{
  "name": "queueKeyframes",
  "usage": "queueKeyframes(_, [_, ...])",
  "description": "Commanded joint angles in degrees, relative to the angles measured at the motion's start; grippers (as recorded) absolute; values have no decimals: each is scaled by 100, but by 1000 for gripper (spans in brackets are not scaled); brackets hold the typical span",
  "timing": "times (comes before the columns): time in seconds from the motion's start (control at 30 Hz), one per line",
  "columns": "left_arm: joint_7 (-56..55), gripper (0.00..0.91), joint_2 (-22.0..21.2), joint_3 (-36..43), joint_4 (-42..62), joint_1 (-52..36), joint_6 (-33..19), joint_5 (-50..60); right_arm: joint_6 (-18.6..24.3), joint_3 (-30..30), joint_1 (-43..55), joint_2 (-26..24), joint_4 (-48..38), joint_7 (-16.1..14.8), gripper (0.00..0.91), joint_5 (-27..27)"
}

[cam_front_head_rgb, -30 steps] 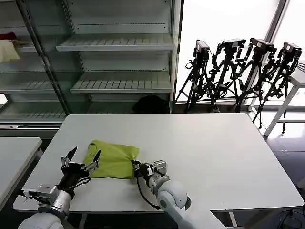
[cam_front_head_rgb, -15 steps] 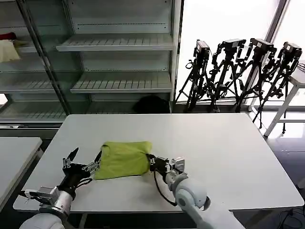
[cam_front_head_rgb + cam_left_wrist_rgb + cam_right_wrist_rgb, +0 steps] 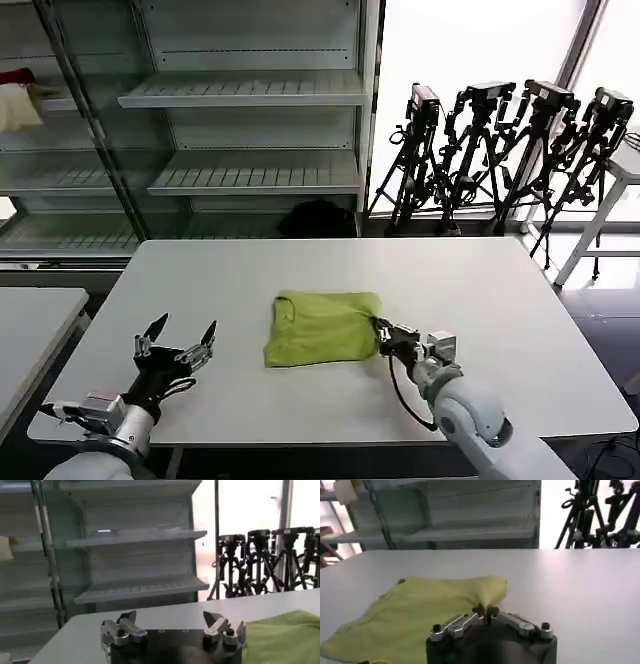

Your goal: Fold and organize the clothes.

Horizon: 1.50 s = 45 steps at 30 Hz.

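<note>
Lying folded near the middle of your white table [image 3: 480, 300], the lime yellow-green T-shirt [image 3: 322, 328] forms a rough rectangle, wider than it is deep. Its fabric is thin and soft, with shallow wrinkles across the top layer, and the ribbed collar sits at the corner farthest from you on your left. The edge nearer your left arm is slightly ragged, where the layers do not line up.

Your right pincer [image 3: 381, 331] is closed on the shirt's right edge, about halfway along it. From the right wrist camera you can see the two fingertips pressed together on a small peak of cloth [image 3: 487, 597], which is lifted a little while the rest of the shirt [image 3: 420, 612] lies flat on the table [image 3: 580, 590].

Your left pincer [image 3: 180, 345] hovers over the table's near left part, well apart from the shirt, with its fingers spread wide and nothing between them. The left wrist camera shows the same gap in that pincer [image 3: 171, 622], with the shirt's green cloth [image 3: 285, 637] off to one side.

Behind the table stand empty metal shelves [image 3: 240, 100] and a row of black tripods [image 3: 500, 150] by the window.
</note>
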Motion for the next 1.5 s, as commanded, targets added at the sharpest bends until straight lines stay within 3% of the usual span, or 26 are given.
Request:
queueKeyframes(0.03, [-137,907,140,114,-438,281,9,-298,962,1136,-1311,-428,984,161,907,-1276])
queueKeyframes(0.17, [-290,907,303,210,-724,453,17,-274,1537,2109,-2332,-510,1558,153,907,-1879])
queueKeyframes(0.3, [-576,907,431,384,-1042,822,-4,-305,1683,3066,-3608,-690,2116,166,907,-1556])
queueKeyframes(0.4, [-801,907,506,563,-1178,1382,-411,-113,1717,3516,-4395,-746,2481,566,907,-1402])
queueKeyframes(0.47, [-1089,907,479,675,-1126,1633,-1012,207,1908,3711,-5228,-667,2799,991,907,-1547])
queueKeyframes(0.67, [-1527,907,299,816,-792,1999,-2364,1128,2509,3071,-5992,-258,2973,2015,907,-2804])
queueKeyframes(0.8, [-1469,907,138,809,-447,2068,-3065,1578,3517,2703,-6204,-57,2751,2065,907,-3518])
queueKeyframes(1.1, [-1024,907,-34,804,-405,2079,-3148,919,4586,2511,-6298,115,2380,1996,907,-3720])
queueKeyframes(1.2, [-988,907,-43,780,-364,2090,-3137,906,4851,2468,-6303,147,2310,1998,907,-3735])
queueKeyframes(1.27, [-959,907,-45,777,-338,2108,-3160,881,4705,2454,-6307,167,2295,2080,907,-3708])
queueKeyframes(1.5, [-851,907,-40,770,-325,2119,-3126,791,4922,2589,-6369,88,2289,1866,907,-3412])
